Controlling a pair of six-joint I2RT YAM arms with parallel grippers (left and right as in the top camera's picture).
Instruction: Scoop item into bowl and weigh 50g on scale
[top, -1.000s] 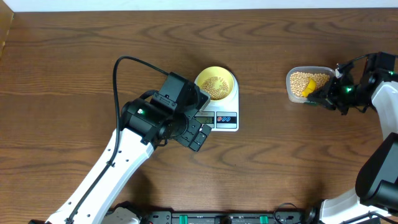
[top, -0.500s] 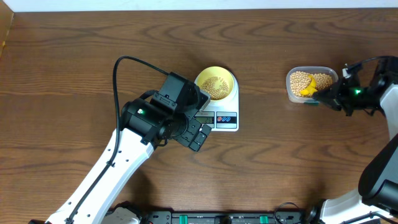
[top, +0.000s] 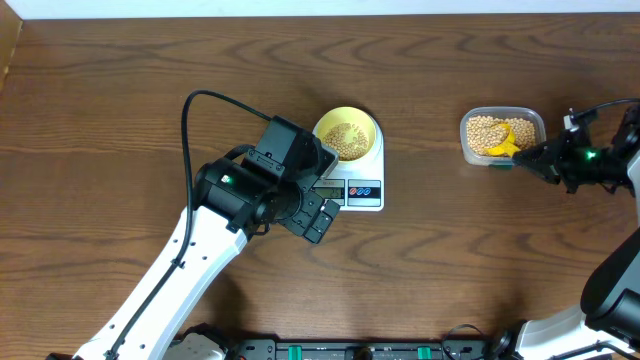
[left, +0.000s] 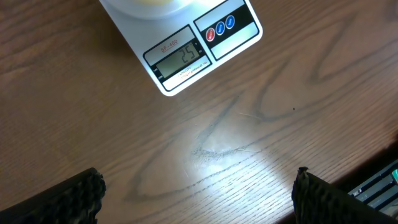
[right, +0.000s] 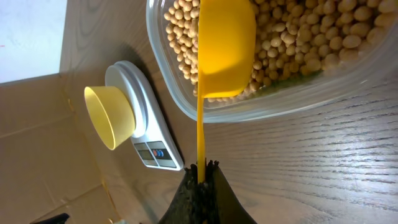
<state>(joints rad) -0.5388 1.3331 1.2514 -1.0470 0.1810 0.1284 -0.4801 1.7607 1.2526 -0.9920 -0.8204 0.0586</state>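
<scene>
The pale-yellow bowl (top: 346, 137) stands on the white scale (top: 362, 189) and holds a layer of tan beans (top: 348, 140). My left gripper (top: 318, 215) hovers just left of the scale's front, open and empty, with its fingers (left: 68, 199) wide apart over bare wood. The scale's display (left: 180, 59) shows in the left wrist view. My right gripper (right: 201, 171) is shut on the thin handle of the yellow scoop (right: 225, 43). The scoop's head lies on the beans (right: 298, 37) inside the clear tub (right: 280, 106). The bowl (right: 111, 117) and scale (right: 149, 137) lie near the middle of the table.
The clear tub (top: 465, 140) sits at the right of the table, well apart from the scale. A black cable (top: 200, 100) loops above the left arm. Brown wood lies between scale and tub. The table's front edge carries a black rail (top: 360, 350).
My right gripper has drawn back to the right, dragging the scoop across the beans in the tub. The left arm, bowl and scale have stayed still.
</scene>
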